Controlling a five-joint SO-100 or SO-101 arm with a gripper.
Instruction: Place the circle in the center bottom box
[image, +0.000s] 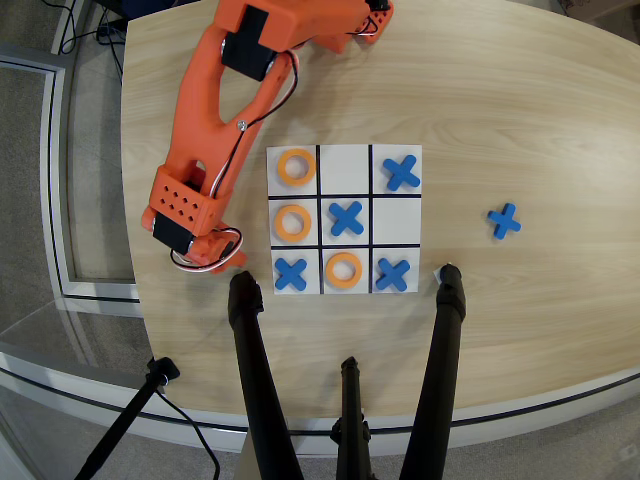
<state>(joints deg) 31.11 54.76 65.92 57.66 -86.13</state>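
An orange ring (343, 270) lies flat in the middle cell of the bottom row (343, 290) of the white 3x3 board (345, 168). Two more orange rings lie in the top-left cell (296, 166) and the middle-left cell (292, 222). Blue X pieces fill the top-right, central, bottom-left and bottom-right cells. The orange arm reaches down the left side of the board. Its gripper (226, 254) points down at the table just left of the bottom-left cell, apart from all three rings. The arm's body hides the jaws, so their state and any load do not show.
A loose blue X (504, 221) lies on the wooden table to the right of the board. Black tripod legs (256, 380) (440, 360) and a centre post (349, 405) rise over the near table edge, just below the board.
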